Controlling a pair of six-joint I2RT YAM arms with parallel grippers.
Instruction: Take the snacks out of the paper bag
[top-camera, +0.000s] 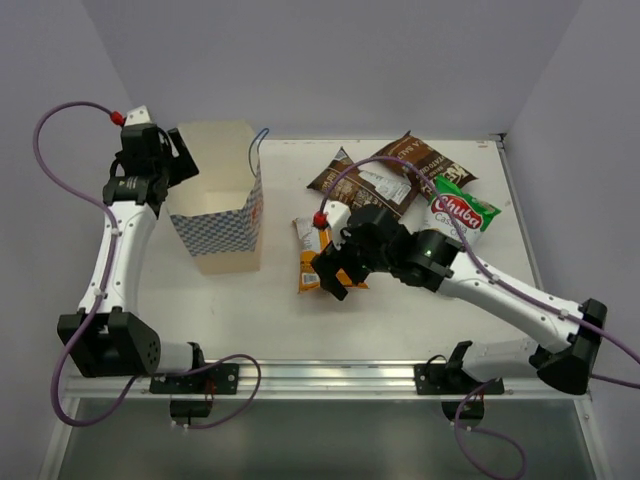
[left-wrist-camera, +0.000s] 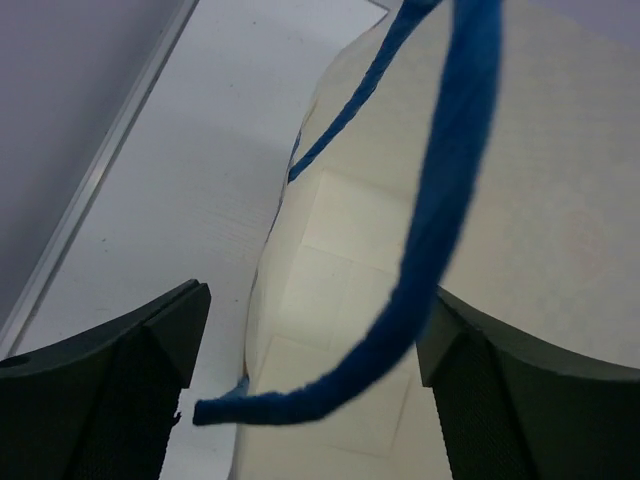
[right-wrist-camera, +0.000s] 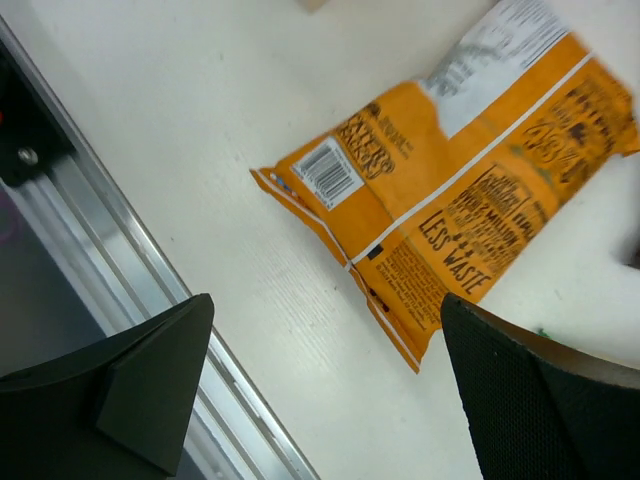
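The right gripper (right-wrist-camera: 325, 325) is open wide and holds nothing. Its two dark fingers (right-wrist-camera: 130, 390) stand far apart. Below the gap lies the orange packet (right-wrist-camera: 450, 200), flat on the white table (right-wrist-camera: 200, 130), with a barcode near one corner. A metal rail (right-wrist-camera: 130, 260) runs along the table edge close by. Seen from above, this gripper (top-camera: 335, 272) hangs over the near end of the orange packet (top-camera: 306, 240). Farther back on the right lie two brown packets (top-camera: 368, 180), one partly over the other. Next to them is the green-and-white "Chuba" packet (top-camera: 462, 213), touching a brown one. All four packets are out on the table (top-camera: 400, 320), not in the bag. The left gripper (left-wrist-camera: 312, 330) is open wide too and grips nothing. The top edge of the paper bag (left-wrist-camera: 340, 250) runs between its fingers (left-wrist-camera: 120, 400), one on the outside and one over the cream inside. I cannot tell if they touch the paper. A blue cord handle (left-wrist-camera: 440, 200) hangs loose in the gap. From above, the left gripper (top-camera: 175, 160) sits at the far left corner of the paper bag (top-camera: 225, 225). The bag stands upright with its mouth open, left of the packets and apart from them.
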